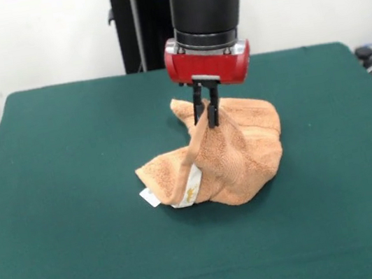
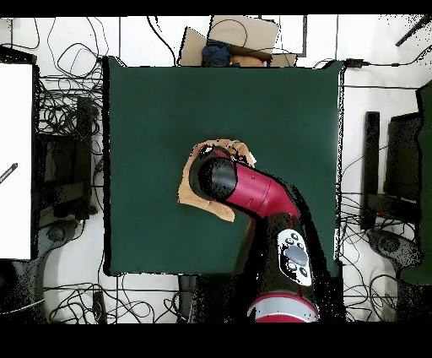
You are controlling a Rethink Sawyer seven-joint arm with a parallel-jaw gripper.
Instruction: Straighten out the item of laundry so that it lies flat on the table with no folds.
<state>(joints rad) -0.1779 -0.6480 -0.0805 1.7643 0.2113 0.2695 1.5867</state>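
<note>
Currently gripper (image 1: 208, 117) fingers pinched together on a raised peak of the orange-tan terry towel (image 1: 234, 153), which sits bunched and folded near the middle of the green table (image 1: 61, 202), white tags (image 1: 150, 197) poking out at its near-left edge.

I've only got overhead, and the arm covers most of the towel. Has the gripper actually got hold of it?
Observer: Yes. In the front view the gripper is shut on a pinch of the towel, pulling it up into a peak.
Operator: Whole towel off the table?
Observer: No. Only the pinched part is raised; the rest sits bunched on the table.
Operator: Tags visible anywhere?
Observer: Yes, white tags show at the towel's low edge nearest the front camera, down by the table.
</note>
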